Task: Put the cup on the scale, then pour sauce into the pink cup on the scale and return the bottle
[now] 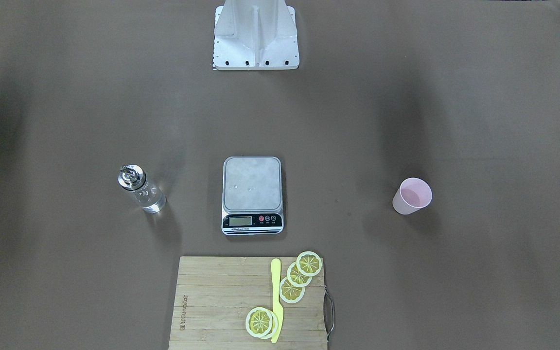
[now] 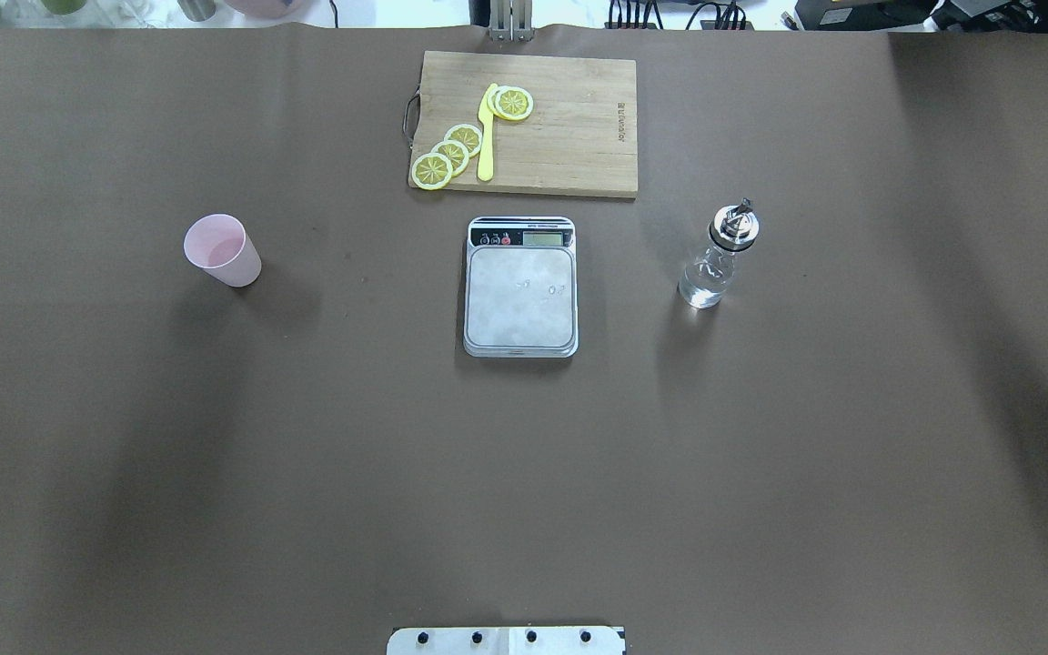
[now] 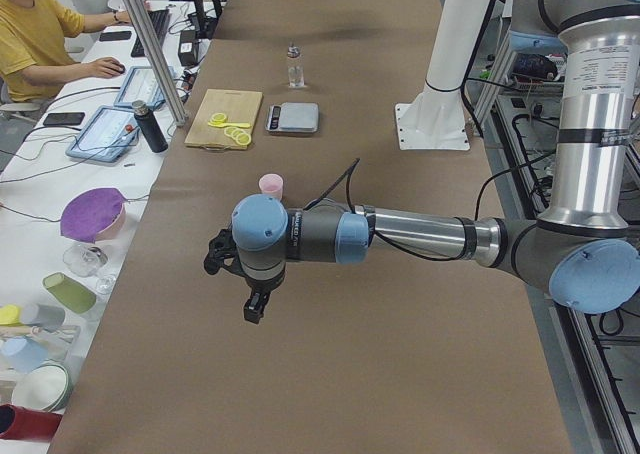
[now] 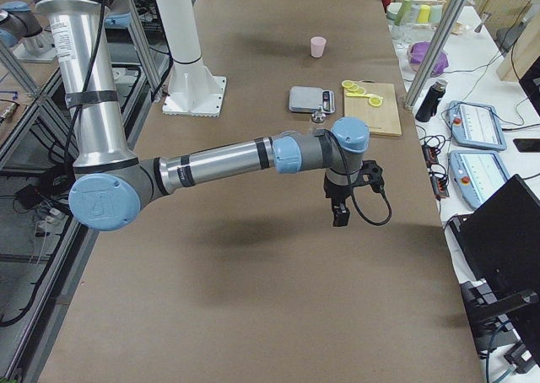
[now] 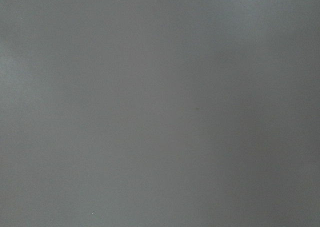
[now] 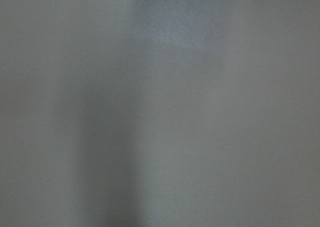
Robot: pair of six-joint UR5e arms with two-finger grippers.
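The pale pink cup (image 2: 222, 250) stands upright on the brown table, left of the scale; it also shows in the front view (image 1: 411, 195). The scale (image 2: 520, 287) sits at the table's middle, its steel platform bare (image 1: 252, 182). The clear glass bottle (image 2: 720, 257) with its metal cap stands right of the scale (image 1: 141, 188). My left gripper (image 3: 252, 309) shows only in the exterior left view, held above the table near the cup's end. My right gripper (image 4: 340, 214) shows only in the exterior right view. I cannot tell whether either is open or shut. Both wrist views show only blurred table.
A bamboo cutting board (image 2: 569, 127) with several lemon slices (image 2: 451, 153) and a yellow knife (image 2: 487, 136) lies beyond the scale. The robot's white base plate (image 1: 255, 36) stands on the near side. Operators' desks with cups and tablets line the far edge (image 3: 110, 134).
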